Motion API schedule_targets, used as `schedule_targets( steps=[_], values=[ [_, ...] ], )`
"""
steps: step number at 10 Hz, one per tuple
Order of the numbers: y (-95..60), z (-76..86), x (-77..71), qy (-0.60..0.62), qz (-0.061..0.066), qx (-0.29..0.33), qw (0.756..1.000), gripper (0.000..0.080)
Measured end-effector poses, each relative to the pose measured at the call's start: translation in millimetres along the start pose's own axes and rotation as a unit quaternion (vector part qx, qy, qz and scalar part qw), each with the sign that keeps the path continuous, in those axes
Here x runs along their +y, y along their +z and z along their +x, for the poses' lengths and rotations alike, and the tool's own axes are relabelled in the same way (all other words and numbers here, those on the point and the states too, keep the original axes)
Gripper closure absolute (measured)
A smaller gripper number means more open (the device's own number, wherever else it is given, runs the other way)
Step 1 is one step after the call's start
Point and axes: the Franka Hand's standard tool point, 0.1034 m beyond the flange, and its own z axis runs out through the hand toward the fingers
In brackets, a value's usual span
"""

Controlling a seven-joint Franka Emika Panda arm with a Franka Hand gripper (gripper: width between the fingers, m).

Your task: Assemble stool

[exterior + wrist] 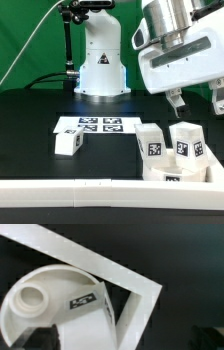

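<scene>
The white round seat disc [172,172] of the stool lies by the front rail at the exterior view's right. Tagged blocky legs [186,138] stand up from it. One more white leg [68,144] lies loose on the black table, to the left. My gripper [195,100] hangs open above the seat and its legs, holding nothing. In the wrist view the seat disc [40,297], with a round socket and a tag, lies below the gripper [120,340]. A leg [90,331] rises below the dark fingertips [38,337].
The marker board [90,125] lies flat behind the loose leg. A long white rail [60,190] borders the table's front; its corner [120,269] runs beside the seat in the wrist view. The robot's base [100,60] stands at the back.
</scene>
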Motion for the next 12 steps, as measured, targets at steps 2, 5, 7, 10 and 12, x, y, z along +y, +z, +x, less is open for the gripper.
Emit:
schedule_targets(
  steps=[2,5,7,10,12],
  values=[
    [-2.2,-6.8,-3.4,-0.181,-0.046,-0.016,0.982,0.0150],
    [-5.4,-4.8,-4.1,-0.327,-0.064,-0.033,0.942,0.0150],
    [-5.4,-3.9,-3.6,-0.391,-0.062,-0.037,0.918,0.0150],
    [1.9,-2.1,0.0,-0.570,-0.081,-0.036,0.817,0.0150],
    [7.4,0.5,-2.3,-0.651,-0.102,-0.057,0.750,0.0150]
  ],
)
